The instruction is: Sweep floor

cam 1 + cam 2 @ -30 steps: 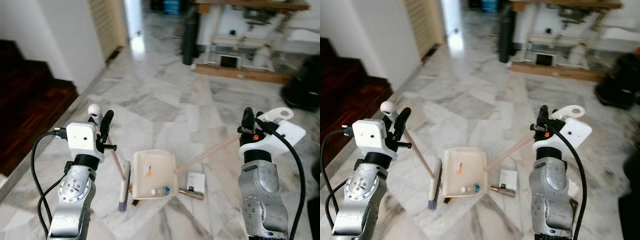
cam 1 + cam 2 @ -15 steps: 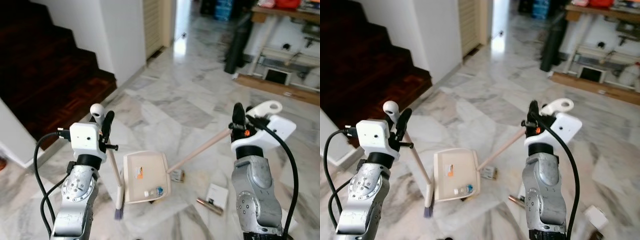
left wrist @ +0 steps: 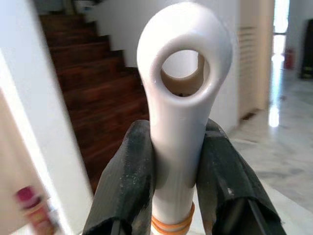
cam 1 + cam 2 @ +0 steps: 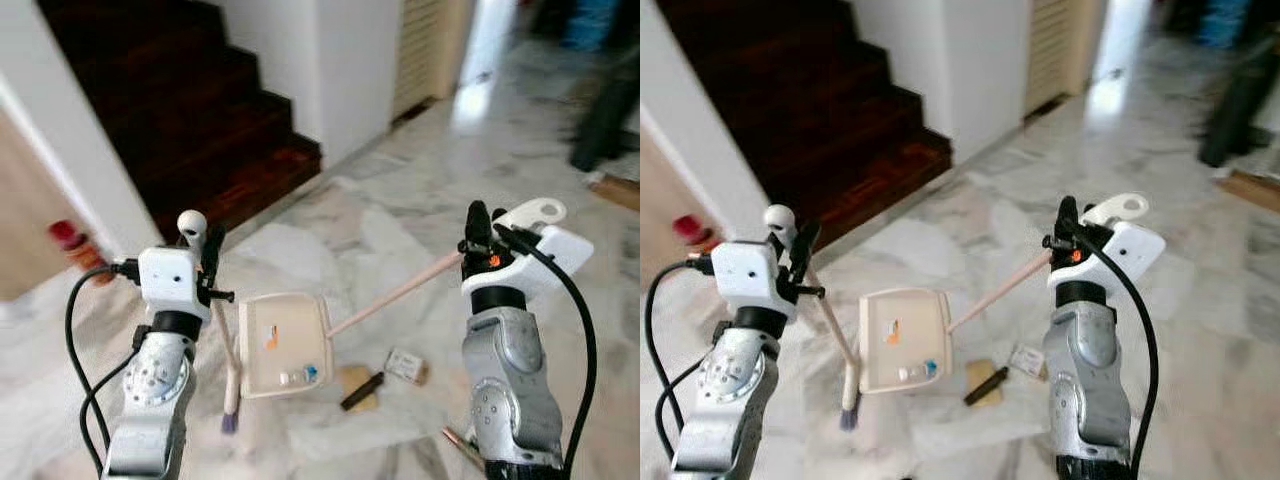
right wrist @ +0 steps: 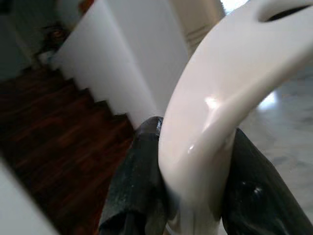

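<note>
Marble floor [image 4: 400, 215] spreads wide ahead and to the right, toward a bright doorway. On the left it is hemmed by a white wall [image 4: 350, 60] and dark wooden stairs [image 4: 190, 110].

The cream dustpan [image 4: 283, 343] hangs above the floor between the arms, holding small scraps. An orange label on it is too blurred to read. Its long handle slants up to the right gripper [image 4: 478, 228], fingers clamped on the white grip [image 5: 220, 103].

The left gripper [image 3: 177, 181] pinches the broom [image 4: 228, 355] at its looped white end, with the bristles above the floor just left of the dustpan.

Right of the dustpan lie a dark stick [image 4: 362, 390] on a tan scrap [image 4: 352, 385] and a small packet [image 4: 405, 366].
</note>
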Tool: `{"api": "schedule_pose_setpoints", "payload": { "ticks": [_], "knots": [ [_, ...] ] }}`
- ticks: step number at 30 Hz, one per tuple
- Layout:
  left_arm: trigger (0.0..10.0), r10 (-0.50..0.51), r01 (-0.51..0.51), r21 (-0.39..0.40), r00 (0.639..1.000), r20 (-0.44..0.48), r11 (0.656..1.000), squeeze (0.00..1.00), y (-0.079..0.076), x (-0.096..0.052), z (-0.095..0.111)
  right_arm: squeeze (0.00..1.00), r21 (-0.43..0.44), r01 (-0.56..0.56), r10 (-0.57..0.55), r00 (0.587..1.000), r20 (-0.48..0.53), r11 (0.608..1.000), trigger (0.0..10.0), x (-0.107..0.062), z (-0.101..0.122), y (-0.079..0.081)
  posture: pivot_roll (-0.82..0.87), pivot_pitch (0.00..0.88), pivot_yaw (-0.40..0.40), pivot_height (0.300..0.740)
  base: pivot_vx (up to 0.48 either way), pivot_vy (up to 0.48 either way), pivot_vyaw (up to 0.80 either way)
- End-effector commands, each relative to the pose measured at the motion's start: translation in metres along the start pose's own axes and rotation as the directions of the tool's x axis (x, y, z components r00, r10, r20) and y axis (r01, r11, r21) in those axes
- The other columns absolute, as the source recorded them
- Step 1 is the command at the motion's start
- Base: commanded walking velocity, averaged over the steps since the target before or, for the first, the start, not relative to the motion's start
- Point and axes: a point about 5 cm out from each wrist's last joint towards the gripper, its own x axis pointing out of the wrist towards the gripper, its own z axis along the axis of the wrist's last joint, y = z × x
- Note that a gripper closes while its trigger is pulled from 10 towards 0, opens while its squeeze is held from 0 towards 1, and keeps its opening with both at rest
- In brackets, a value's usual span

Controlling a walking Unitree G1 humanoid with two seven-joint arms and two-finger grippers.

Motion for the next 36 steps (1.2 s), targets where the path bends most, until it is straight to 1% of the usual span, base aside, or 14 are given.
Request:
{"api": "schedule_pose_setpoints", "payload": {
  "ticks": [1,7,13,15,23,29,36],
  "knots": [
    [10.0,0.017,-0.017,0.001,0.998,0.06,1.0,0.0,0.0035,0.0022,0.0134,0.0,0.045,-0.044,0.041,0.997,0.064,0.998,10.0,0.0035,0.0146,0.0145,-0.01,0.015,0.03,0.74,0.0,0.0,0.79],
    [10.0,0.03,-0.03,0.001,0.998,0.055,1.0,0.0,0.0029,0.0026,0.0134,0.0,0.048,-0.038,0.034,0.997,0.066,0.998,10.0,0.0053,0.0176,0.0127,-0.01,0.049,0.022,0.74,0.0,0.0,0.73],
    [10.0,0.04,-0.04,-0.012,0.998,0.042,0.999,0.0,0.0028,0.0014,0.0122,0.0,0.071,-0.046,0.042,0.998,0.051,0.996,10.0,0.0065,0.0175,0.0151,-0.01,0.079,0.023,0.74,0.0,0.0,0.0],
    [10.0,0.042,-0.041,-0.014,0.998,0.041,0.999,0.0,0.0025,0.0012,0.0128,0.0,0.072,-0.052,0.049,0.998,0.044,0.996,10.0,0.0063,0.0172,0.0153,-0.01,0.095,0.022,0.74,0.0,0.382,0.0],
    [10.0,0.052,-0.052,-0.018,0.998,0.028,0.999,0.0,0.0032,-0.0012,0.0115,0.0,0.076,-0.047,0.046,0.999,0.021,0.996,10.0,0.0056,0.0146,0.0141,-0.01,0.108,0.022,0.74,0.0,0.472,0.0],
    [10.0,0.057,-0.056,-0.023,0.998,0.028,0.998,0.0,0.0037,-0.0006,0.0125,0.0,0.085,-0.058,0.055,0.998,0.029,0.995,10.0,0.0079,0.0184,0.017,-0.01,0.109,0.022,0.74,0.0,0.48,0.0],
    [10.0,0.058,-0.057,-0.032,0.998,0.024,0.998,0.0,0.0036,-0.0012,0.012,0.0,0.084,-0.071,0.069,0.997,0.032,0.994,10.0,0.0079,0.0194,0.0214,-0.01,0.086,0.024,0.74,0.0,0.48,0.0]
  ]
}}
